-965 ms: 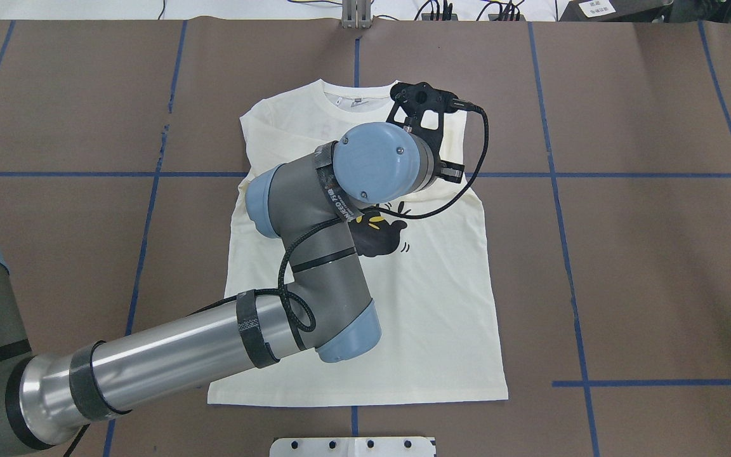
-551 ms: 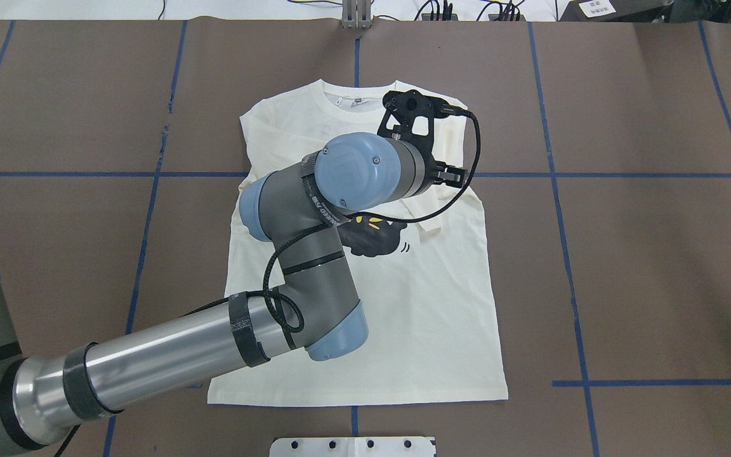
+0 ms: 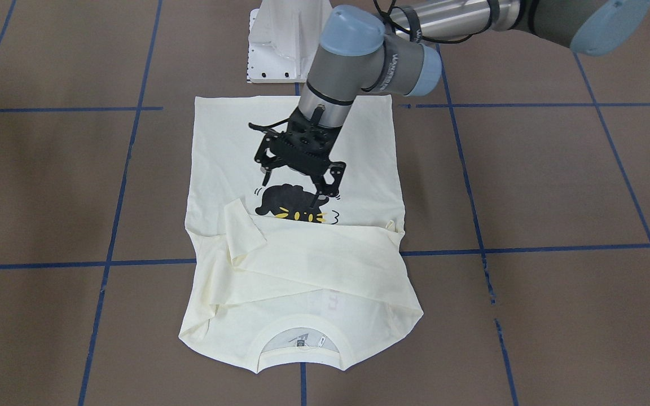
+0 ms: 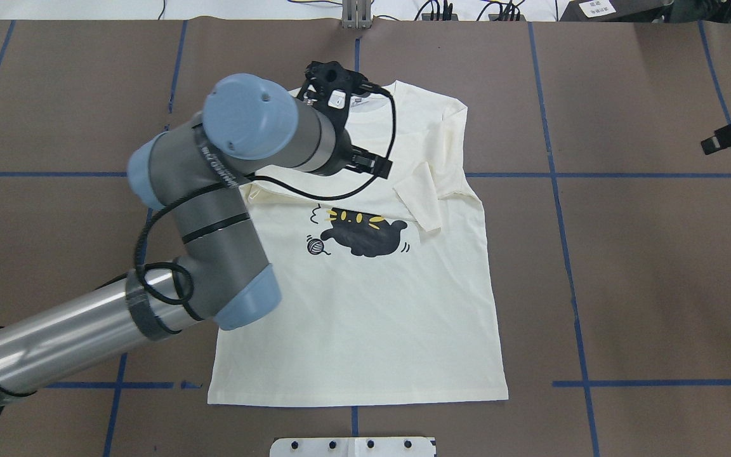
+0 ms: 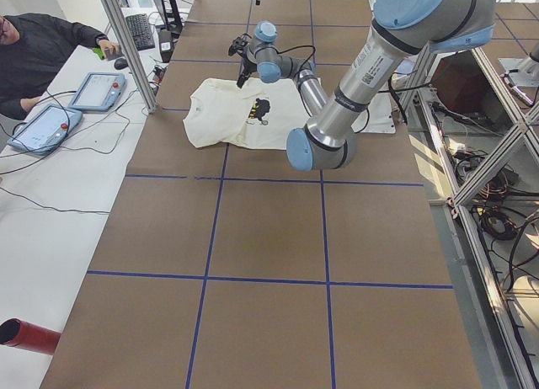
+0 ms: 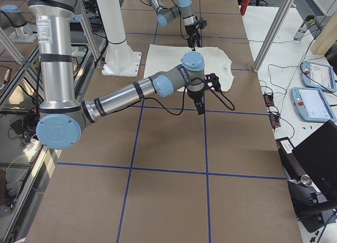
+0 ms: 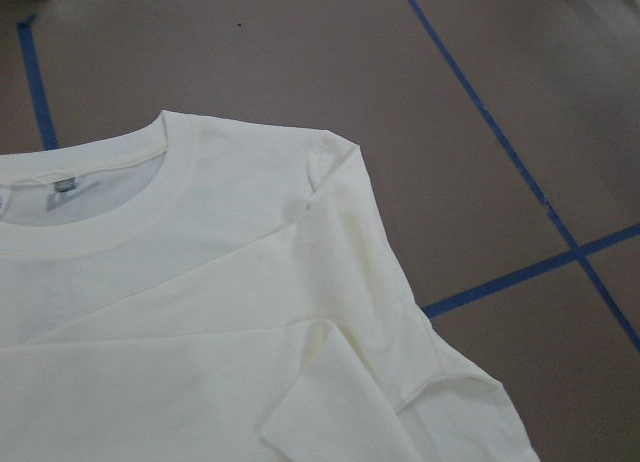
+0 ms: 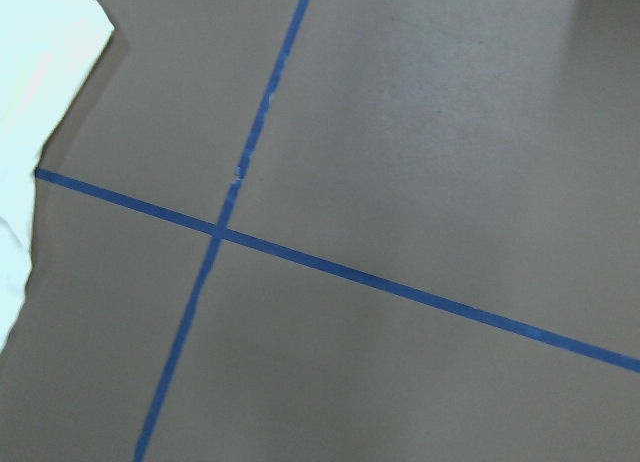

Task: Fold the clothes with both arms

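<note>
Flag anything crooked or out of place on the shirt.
The T-shirt lies mostly flat, but one folded-in sleeve cuff juts askew beside the cat print, its end kinked back rather than lying straight across the chest.

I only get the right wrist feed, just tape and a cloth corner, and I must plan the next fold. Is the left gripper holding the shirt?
Observer: No. The left gripper hangs open above the T-shirt, near the cat print, gripping nothing.
Operator: Are the sleeves tucked in?
Observer: One sleeve lies folded across the chest, its cuff beside the cat print.
Operator: Where is my gripper?
Observer: The right gripper is off the T-shirt, above the table on the robot's right.
</note>
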`<state>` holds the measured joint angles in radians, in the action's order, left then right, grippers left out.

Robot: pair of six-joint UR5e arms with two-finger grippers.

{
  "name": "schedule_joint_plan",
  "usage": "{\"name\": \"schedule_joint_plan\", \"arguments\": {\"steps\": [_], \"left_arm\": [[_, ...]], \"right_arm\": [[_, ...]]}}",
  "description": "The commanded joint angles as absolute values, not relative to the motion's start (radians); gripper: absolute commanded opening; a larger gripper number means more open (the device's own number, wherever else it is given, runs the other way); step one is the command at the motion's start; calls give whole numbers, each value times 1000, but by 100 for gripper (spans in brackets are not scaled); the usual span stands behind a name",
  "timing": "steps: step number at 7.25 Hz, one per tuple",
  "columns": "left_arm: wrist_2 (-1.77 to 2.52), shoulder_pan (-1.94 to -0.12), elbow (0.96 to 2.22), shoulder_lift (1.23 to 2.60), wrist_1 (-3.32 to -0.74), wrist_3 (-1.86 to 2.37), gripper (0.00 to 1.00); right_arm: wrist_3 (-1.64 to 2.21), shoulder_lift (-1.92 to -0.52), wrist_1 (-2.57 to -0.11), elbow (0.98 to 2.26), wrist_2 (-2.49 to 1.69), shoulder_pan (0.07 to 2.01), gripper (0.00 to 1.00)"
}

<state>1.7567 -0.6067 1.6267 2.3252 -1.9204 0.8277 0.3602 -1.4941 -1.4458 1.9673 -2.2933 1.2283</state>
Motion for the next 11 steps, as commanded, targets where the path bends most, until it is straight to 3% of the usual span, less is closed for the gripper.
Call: {"name": "schedule_joint_plan", "arguments": {"steps": [1,3,6,9,11], "left_arm": [[1871,-702,1793,2154,-1838,637,100],[1969,-793,1854,2012,-1848,554,100],[2100,-1005,1875,1850,-1865,201,100],[2158,-1066,1865,1787,-1891,112,100],[2158,-1066,1865,1786,-1894,114,100]], "right_arm": [[675,-1326,-1445,1970,-2100,982,100],[929,-1148,-1463,1912,-1878,760,100],[1064,-904,-1558,1690,-1702,637,96],[1097,-741,-1562,1424,-1577,565,80],[1097,-714,-1562,1360,-1542,540,70]]}}
